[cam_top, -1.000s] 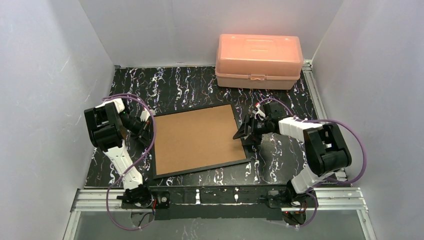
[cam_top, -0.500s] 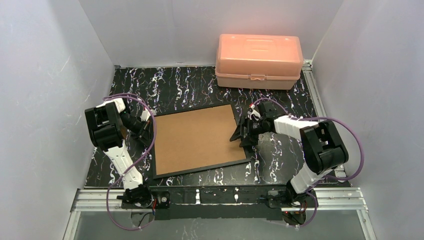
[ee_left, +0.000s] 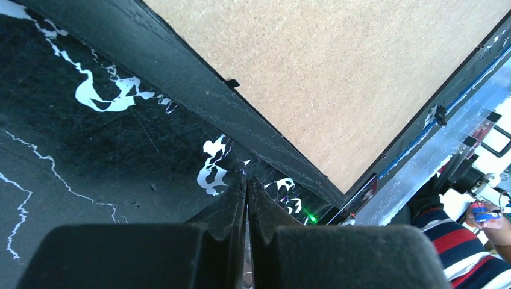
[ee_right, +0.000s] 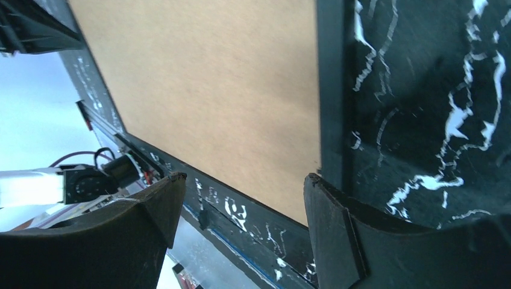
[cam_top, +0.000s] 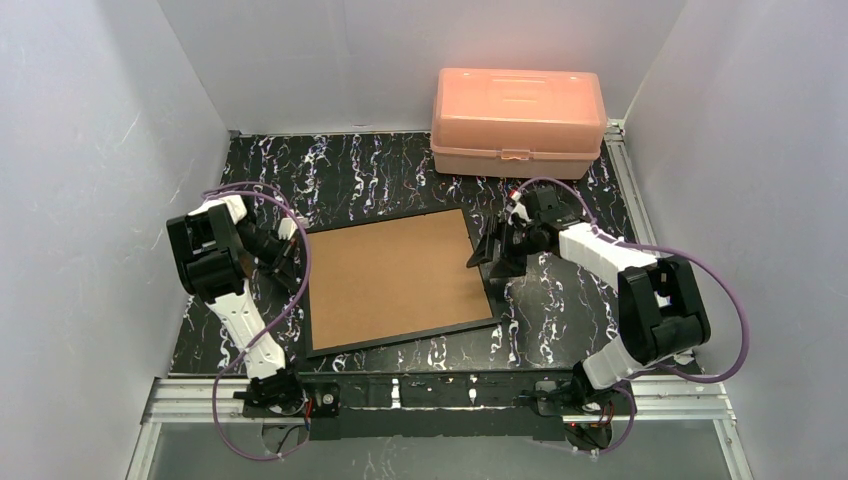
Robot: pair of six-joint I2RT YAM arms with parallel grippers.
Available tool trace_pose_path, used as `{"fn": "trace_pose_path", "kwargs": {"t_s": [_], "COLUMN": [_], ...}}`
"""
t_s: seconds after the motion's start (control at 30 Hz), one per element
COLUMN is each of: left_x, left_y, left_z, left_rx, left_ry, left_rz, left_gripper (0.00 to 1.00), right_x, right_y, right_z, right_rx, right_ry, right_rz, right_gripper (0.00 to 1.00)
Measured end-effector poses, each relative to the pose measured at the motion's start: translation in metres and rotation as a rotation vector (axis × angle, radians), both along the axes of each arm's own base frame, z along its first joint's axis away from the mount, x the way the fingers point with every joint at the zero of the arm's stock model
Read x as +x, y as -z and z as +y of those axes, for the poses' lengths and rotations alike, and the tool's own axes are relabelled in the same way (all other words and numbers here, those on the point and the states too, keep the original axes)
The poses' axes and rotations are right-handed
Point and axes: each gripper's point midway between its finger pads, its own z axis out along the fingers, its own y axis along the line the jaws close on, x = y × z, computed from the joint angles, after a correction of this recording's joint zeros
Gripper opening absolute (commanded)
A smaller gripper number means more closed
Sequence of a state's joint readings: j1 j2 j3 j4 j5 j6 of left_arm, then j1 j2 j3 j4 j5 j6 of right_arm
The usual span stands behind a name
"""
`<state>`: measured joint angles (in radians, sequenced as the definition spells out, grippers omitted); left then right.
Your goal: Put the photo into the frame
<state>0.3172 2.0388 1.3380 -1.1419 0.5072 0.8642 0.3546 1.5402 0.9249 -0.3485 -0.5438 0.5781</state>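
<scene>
Frame (cam_top: 395, 275): lies face down mid-table, brown back up, black rim all round.
Photo: none in view; whether it sits under the back, I cannot tell.
Right claw (ee_right: 241, 192): spread wide, empty, one finger over the frame's right rim.
Left claw (ee_left: 246, 186): pressed together, empty, low, just beside the left rim.
Step, my guess: freeing the back at the right rim.
Doing it well: I lower slowly, catch only the rim, and brace with the left claw against sliding.
Box (cam_top: 518, 120): pink, far edge, well apart.

Thin black frame (cam_top: 398, 281) lies flat, face down w/ brown fibreboard back up, slightly skewed, mid table (cam_top: 380, 175)
</scene>
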Motion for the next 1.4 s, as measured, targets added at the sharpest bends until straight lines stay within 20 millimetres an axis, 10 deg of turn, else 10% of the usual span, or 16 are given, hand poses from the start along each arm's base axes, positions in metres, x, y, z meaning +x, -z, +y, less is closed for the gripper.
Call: {"fn": "trace_pose_path", "kwargs": {"t_s": [0.33, 1.4], "left_x": [-0.011, -0.015], "left_y": [0.006, 0.006], "left_z": [-0.003, -0.01], "left_rx": [-0.002, 0.011], "left_ry": [0.005, 0.006], "left_rz": [0.032, 0.056], "left_gripper": [0.0, 0.0], "right_x": [-0.029, -0.028], "right_y": [0.035, 0.039], "right_z": [-0.014, 0.004], "right_rx": [-0.057, -0.028], "right_ry": [0.005, -0.043], "right_rz": [0.087, 0.048], "right_gripper": [0.79, 0.75]}}
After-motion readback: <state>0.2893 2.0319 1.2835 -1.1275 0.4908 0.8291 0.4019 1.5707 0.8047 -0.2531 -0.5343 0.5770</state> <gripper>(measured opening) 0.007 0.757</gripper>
